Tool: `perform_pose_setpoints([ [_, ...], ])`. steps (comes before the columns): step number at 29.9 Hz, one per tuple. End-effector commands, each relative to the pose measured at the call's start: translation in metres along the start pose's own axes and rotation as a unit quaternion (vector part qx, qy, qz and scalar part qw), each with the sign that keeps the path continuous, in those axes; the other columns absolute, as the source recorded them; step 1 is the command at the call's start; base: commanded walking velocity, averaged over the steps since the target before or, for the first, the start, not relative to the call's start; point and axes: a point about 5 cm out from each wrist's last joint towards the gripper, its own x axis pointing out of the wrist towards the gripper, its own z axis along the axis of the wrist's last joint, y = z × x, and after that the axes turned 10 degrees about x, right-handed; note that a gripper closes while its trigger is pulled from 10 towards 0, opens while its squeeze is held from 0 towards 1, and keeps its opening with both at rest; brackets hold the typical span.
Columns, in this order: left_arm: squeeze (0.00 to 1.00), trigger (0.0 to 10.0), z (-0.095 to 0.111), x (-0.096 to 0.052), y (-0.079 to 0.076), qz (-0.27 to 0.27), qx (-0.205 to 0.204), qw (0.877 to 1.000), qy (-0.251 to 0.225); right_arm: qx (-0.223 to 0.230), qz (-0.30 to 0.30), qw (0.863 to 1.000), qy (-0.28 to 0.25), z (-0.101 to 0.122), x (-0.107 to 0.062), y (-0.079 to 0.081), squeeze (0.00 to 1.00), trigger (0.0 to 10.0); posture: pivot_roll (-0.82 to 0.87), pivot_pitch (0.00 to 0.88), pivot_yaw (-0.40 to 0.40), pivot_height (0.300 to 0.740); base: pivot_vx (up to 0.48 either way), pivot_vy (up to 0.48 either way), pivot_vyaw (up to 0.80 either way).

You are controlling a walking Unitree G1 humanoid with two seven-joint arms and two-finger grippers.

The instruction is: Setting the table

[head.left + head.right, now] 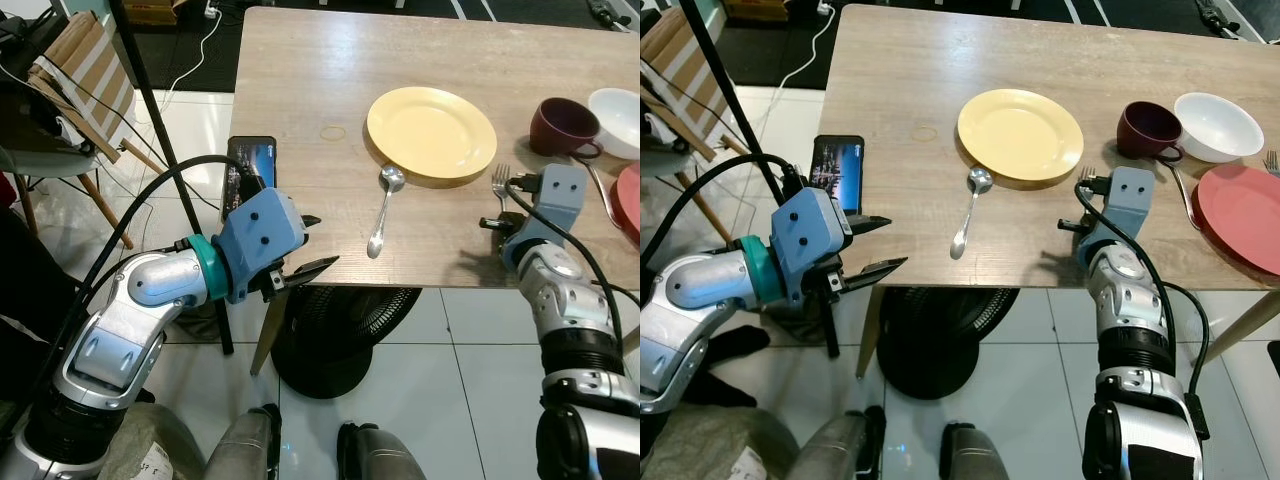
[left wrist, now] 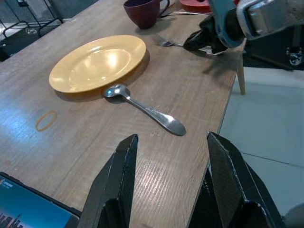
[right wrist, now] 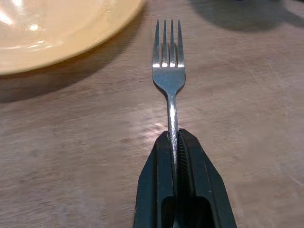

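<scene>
Pale wood-grain table (image 1: 300, 90) on a white tiled floor, a black floor fan (image 1: 340, 330) under its near edge. On the table: a round yellow plate (image 1: 431, 133); a steel spoon (image 1: 383, 212) just beside the plate's near-left rim, handle toward the robot; a dark maroon mug (image 1: 562, 125); a white bowl (image 1: 618, 118); a red plate (image 1: 1245, 215) at the far right. A black phone with a lit screen (image 1: 250, 165) lies at the left edge, near a thin rubber band (image 1: 333, 132).

Right gripper (image 3: 174, 142): fingers closed tight on the handle of a steel fork (image 3: 168, 71), held low over the wood. Tines point away from the gripper, just beside the yellow plate's right rim, short of the mug. Whether the fork rests on the table I cannot tell.

Left gripper (image 1: 312, 243): fingers spread wide, holding nothing, hovering off the table's near-left edge, the spoon well ahead of it.

Step in hand, as I read it: placing the fork beside the plate. Next move probably calls for settling it flat and parallel to the rim, then spreading the fingers and drawing straight back without dragging the handle.
</scene>
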Motion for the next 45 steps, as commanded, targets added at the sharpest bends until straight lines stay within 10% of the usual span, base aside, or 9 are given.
perform_pose_setpoints([
  [1,0.0,10.0,-0.003,0.001,-0.005,-0.004,-0.008,1.0,0.005,0.018,-0.036,0.998,0.047,-0.029,-0.005,-0.016,0.0,0.0,0.06,0.138,0.016,0.74,0.0,0.0,0.0],
  [8,0.0,10.0,-0.004,0.002,-0.004,0.008,-0.009,1.0,0.007,0.075,0.016,0.994,-0.084,0.01,-0.02,0.007,0.0,0.0,0.06,0.139,0.018,0.74,0.0,0.0,0.0],
  [9,0.0,10.0,-0.003,0.003,-0.003,0.014,-0.01,1.0,0.006,0.092,0.068,0.985,-0.131,0.027,-0.033,0.025,0.0,9.9,0.05,0.137,0.021,0.74,0.0,0.0,0.0],
  [14,0.0,10.0,-0.004,0.006,0.002,0.037,-0.011,0.999,0.006,0.068,0.154,0.963,-0.212,0.05,-0.069,0.057,0.0,10.0,0.04,0.134,0.024,0.74,0.0,0.0,0.0],
  [21,0.0,10.0,-0.004,0.008,0.004,0.044,-0.012,0.999,0.006,0.064,0.163,0.959,-0.223,0.046,-0.078,0.065,0.0,10.0,0.05,0.134,0.025,0.74,0.0,0.0,0.0],
  [24,0.0,10.0,-0.004,0.009,0.003,0.046,-0.012,0.999,0.007,-0.035,0.178,0.969,-0.169,0.016,-0.074,0.072,0.0,10.0,0.04,0.128,0.024,0.74,0.0,0.0,0.0],
  [45,0.0,10.0,-0.007,0.01,0.002,0.052,-0.015,0.998,0.011,-0.051,0.155,0.987,0.003,-0.062,-0.063,0.083,0.0,10.0,0.06,0.127,0.02,0.74,0.0,0.0,0.0],
])
